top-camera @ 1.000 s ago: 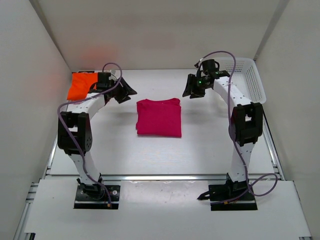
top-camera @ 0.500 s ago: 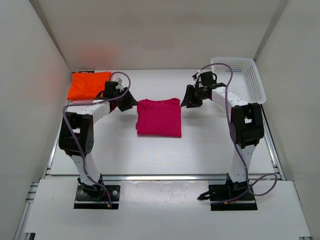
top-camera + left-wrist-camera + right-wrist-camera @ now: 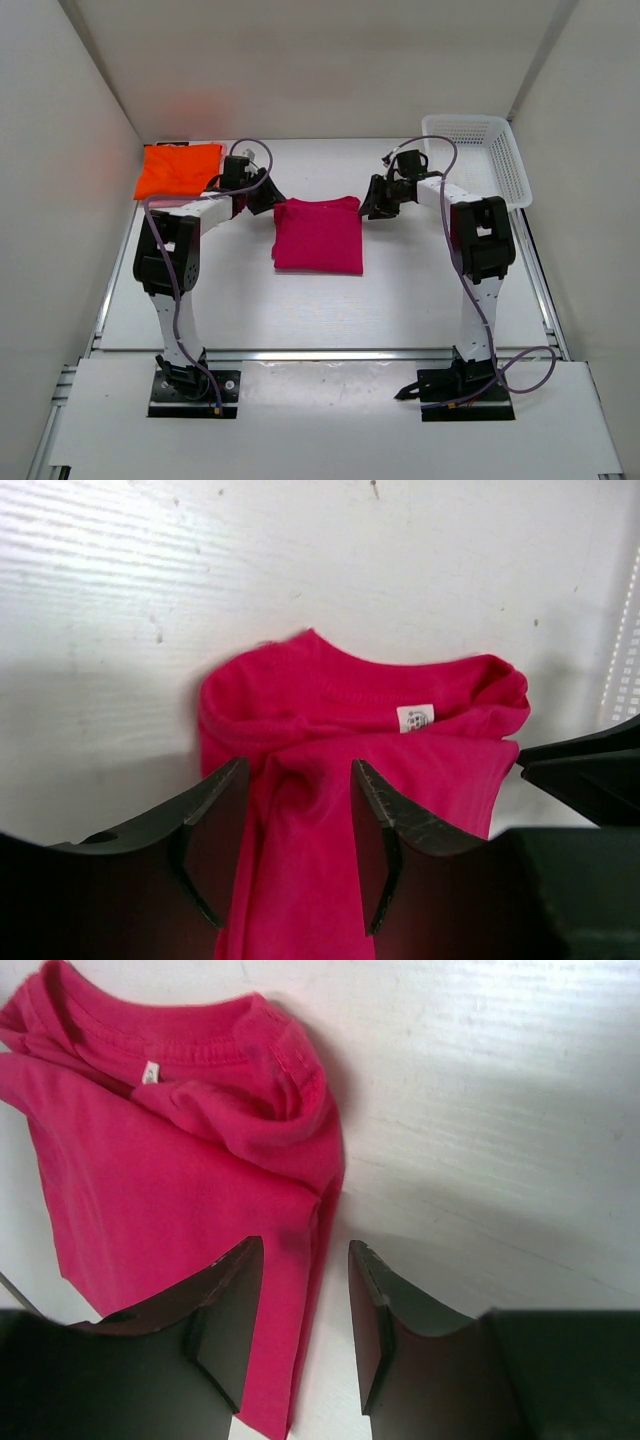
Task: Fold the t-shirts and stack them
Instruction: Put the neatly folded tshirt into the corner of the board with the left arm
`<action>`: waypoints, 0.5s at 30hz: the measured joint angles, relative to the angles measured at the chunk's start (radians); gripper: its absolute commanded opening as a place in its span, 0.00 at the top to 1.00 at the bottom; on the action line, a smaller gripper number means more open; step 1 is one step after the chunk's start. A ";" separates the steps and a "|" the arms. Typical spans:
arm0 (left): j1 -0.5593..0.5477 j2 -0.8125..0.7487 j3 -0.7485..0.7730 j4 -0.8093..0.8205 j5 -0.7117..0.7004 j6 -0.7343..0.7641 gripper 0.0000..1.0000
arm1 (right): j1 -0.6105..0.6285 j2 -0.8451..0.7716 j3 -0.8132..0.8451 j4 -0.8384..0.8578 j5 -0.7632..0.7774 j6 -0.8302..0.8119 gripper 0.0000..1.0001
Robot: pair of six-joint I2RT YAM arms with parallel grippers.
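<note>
On the table, the magenta t-shirt lies folded, collar rumpled; left pincer and right pincer gape open.

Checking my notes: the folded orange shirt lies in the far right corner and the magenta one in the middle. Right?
No. The top view shows the orange shirt in the far left corner; the magenta shirt is in the middle.
</note>
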 measured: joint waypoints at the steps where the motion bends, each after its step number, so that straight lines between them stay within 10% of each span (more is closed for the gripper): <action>1: -0.003 0.013 0.015 0.004 0.000 -0.002 0.46 | 0.000 0.001 0.005 0.000 -0.003 0.001 0.63; 15: -0.021 0.095 0.105 -0.027 0.008 -0.036 0.64 | -0.014 0.042 0.023 0.024 -0.041 0.005 0.71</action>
